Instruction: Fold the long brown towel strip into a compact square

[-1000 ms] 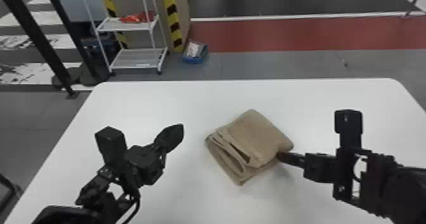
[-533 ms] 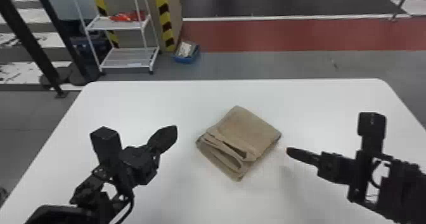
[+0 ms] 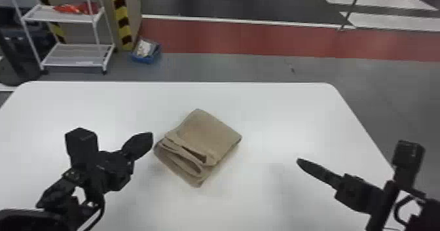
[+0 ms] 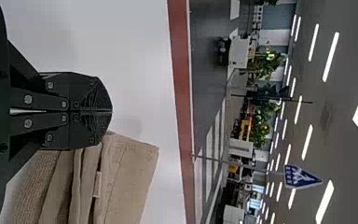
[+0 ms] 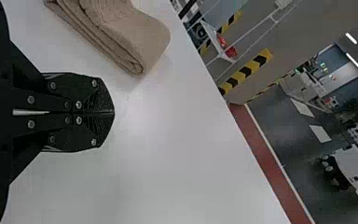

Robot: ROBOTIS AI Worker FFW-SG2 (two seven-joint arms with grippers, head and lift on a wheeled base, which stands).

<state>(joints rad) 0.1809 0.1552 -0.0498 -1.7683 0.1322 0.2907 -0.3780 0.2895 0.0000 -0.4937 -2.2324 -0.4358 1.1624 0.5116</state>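
Currently, the folded brown towel [image 3: 209, 132] is laid on the white, round-cornered table [image 3: 278, 109], around the middle of the stretch seen from the head. It is turned at an angle, with one corner pointed toward the far edge and another toward the near side. A compact, roughly square packet is formed by it, several layers thick. Along the near left side the stacked folds are exposed; they are left slightly loose and uneven, with dark gaps opened between some layers.

The black left pincer [image 3: 150, 136] is held near the towel's left corner, its two flat fingers pressed together with nothing gripped. In its own wrist view, the closed tips are seen partly overlapping the towel's edge, but whether it is touched cannot be told. The black right pincer [image 3: 299, 161] is held to the right of the towel, well apart from it. Its fingers are likewise brought together, with nothing held.

Beyond the table, a white metal shelf rack [image 3: 77, 55] is seen at the left, with a red bundle [image 3: 77, 8] placed on its upper shelf. Beside it, a blue box [image 3: 144, 58] is set on the grey floor [image 3: 229, 66].
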